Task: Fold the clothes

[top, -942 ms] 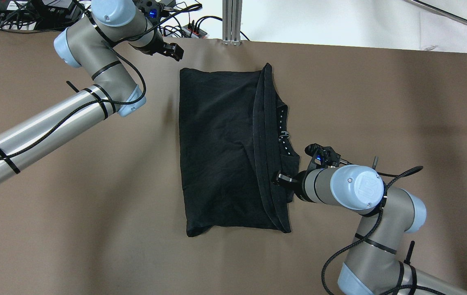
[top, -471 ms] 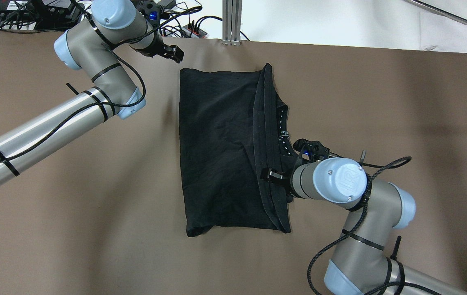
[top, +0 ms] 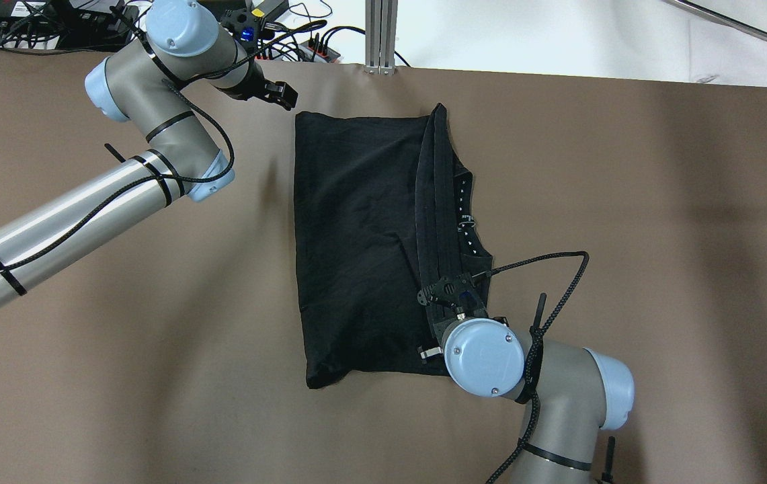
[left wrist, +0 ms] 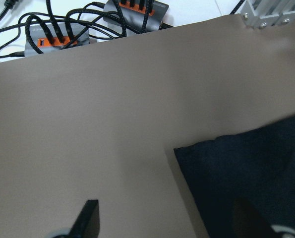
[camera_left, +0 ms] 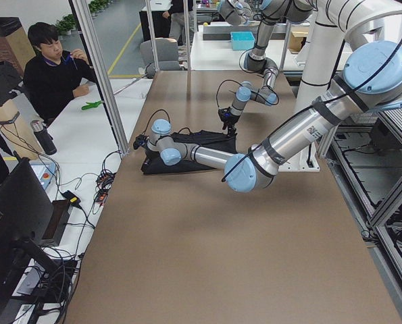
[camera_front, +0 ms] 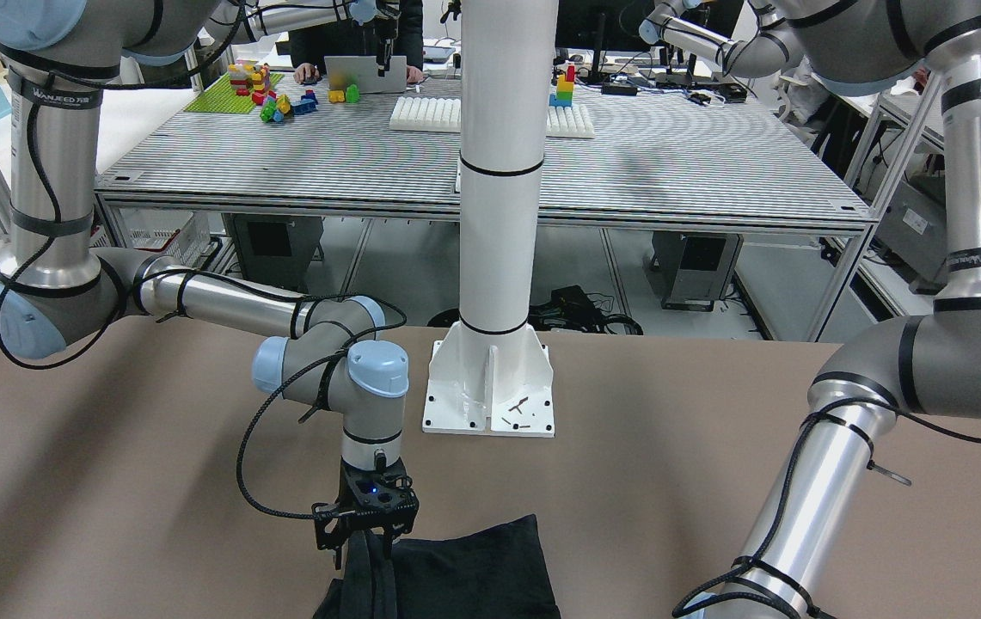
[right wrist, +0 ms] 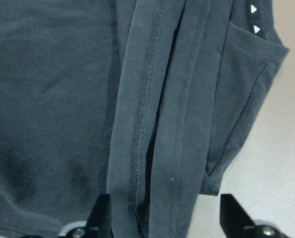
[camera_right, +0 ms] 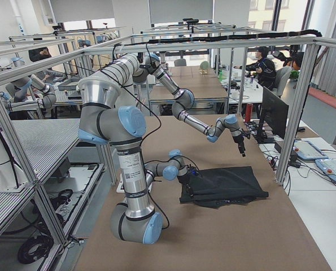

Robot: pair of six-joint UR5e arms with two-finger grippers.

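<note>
- Nearest the white pillar (camera_front: 499, 258): you are seeing the right gripper (camera_front: 364, 543) pointing down, fingers spread, straddling the stacked hems (right wrist: 152, 124) at the garment's pillar-side edge.
- The black garment (top: 356, 235) is lying folded flat on the brown table (top: 625, 202), out in front of the pillar and apart from it.
- Farthest from the pillar: the left gripper (top: 282, 94) is hovering, fingers apart, at the garment's far corner.

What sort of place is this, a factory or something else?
Probably a robotics research lab: several robot arms, toy building bricks on a back workbench, and a seated operator near a monitor.
</note>
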